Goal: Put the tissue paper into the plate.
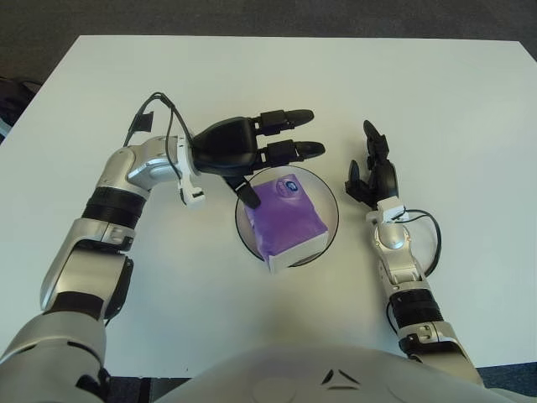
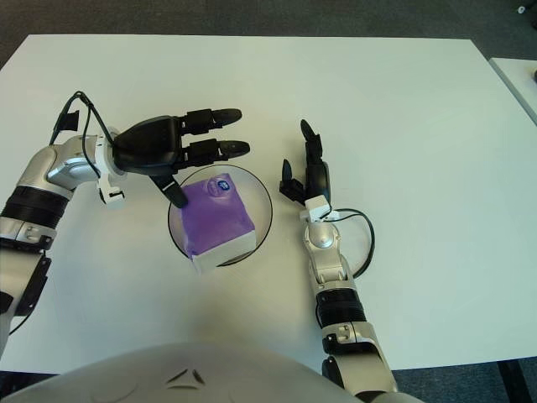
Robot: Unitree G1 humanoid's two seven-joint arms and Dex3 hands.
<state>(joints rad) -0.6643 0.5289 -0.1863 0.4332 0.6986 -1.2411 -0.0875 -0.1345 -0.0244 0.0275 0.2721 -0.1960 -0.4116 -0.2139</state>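
The purple tissue paper (image 1: 288, 217) pack is lying inside the dark-rimmed plate (image 1: 329, 227) in the middle of the white surface (image 1: 453, 101), its white end poking over the plate's near rim. The left hand (image 1: 239, 151) is hovering at the plate's far-left edge, and it is gripping nothing: two fingers (image 1: 285, 118) are stretching out flat toward the right past the plate's far rim, while the thumb is pointing down toward the pack's left corner, whether touching it I cannot tell. The right hand (image 1: 373, 172) is sitting just to the right of the plate, idle, one finger pointing away up the surface and the others loosely bent, holding nothing.
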